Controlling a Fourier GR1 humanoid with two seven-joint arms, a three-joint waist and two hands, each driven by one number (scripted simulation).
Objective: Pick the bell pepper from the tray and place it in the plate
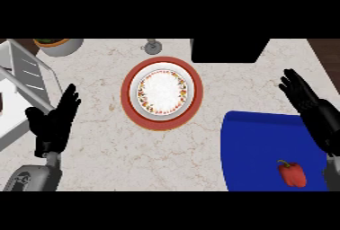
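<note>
**Both hands open, bell pepper lying in the tray**

The right hand (306, 99) shows at the view's right edge, above the far right corner of the blue tray (256, 143). Its fingers are straight and spread, pointing away toward the far side of the surface (100, 148), and hold nothing. Its dark forearm runs down along the tray's right side to the lower edge.

The left hand (56, 121) rests at the view's left, fingers straight and up, holding nothing, with its grey forearm below it.

The red bell pepper (292, 174) lies in the near right part of the tray, its green stem pointing to the far left. It is just beside the right forearm, but the hand is well apart from it.

The plate (161, 90), white with a patterned rim, sits on a red round mat (133, 117) in the middle of the surface, left of the tray and apart from it. Nothing lies between tray and plate.

Farther back stand a small grey object (153, 46), a black box (229, 50) and a bowl (60, 46). A metal rack (23, 72) occupies the far left.
</note>
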